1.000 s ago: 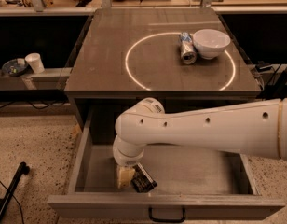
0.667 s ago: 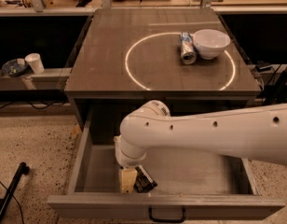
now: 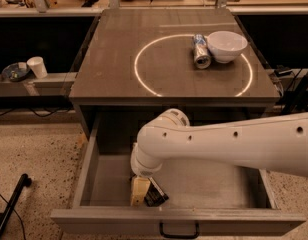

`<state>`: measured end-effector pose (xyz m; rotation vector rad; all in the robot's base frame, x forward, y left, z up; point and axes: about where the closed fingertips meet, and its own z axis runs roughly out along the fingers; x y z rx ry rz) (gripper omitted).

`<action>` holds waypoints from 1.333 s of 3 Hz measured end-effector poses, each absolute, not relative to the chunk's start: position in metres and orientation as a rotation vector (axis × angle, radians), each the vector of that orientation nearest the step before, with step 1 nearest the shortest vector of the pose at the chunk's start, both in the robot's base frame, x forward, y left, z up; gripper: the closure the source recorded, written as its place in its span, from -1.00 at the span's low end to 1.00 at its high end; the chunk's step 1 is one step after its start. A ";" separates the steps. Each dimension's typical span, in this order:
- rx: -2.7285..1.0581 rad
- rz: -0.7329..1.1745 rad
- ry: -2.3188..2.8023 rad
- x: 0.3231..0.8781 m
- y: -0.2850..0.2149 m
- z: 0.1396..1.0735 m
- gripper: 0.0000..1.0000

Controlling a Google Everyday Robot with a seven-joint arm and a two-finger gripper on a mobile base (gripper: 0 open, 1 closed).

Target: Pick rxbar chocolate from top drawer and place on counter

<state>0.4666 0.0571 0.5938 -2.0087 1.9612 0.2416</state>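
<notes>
Reaching into the pulled-out top drawer [image 3: 179, 221], a smooth, rounded white arm [image 3: 234, 139] holds its pale gripper [image 3: 143, 191] low at the drawer's front left, right against the rxbar chocolate [image 3: 156, 195]. The gripper is not clamped on the bar but merely beside it. The flat, black-wrapped bar sits tilted on the grey drawer floor, just behind the front panel with its dark loop handle [image 3: 179, 231]. Above, the matte grey-brown counter [image 3: 109, 79] carries a thin white circle [image 3: 137, 64]. A silver-blue can [image 3: 200, 51] lies on its side there, just beside a glossy white bowl [image 3: 227, 45]. Speckled flooring [image 3: 39, 149] surrounds the unit, and a white paper cup [image 3: 37, 66] stands on a ledge at left.
</notes>
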 end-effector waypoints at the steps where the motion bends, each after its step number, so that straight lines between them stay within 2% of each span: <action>1: -1.968 0.202 2.067 0.478 0.046 0.581 -0.64; 2: -1.960 0.186 2.109 0.482 0.041 0.580 -0.02; 4: -1.960 0.186 2.109 0.482 0.041 0.591 0.84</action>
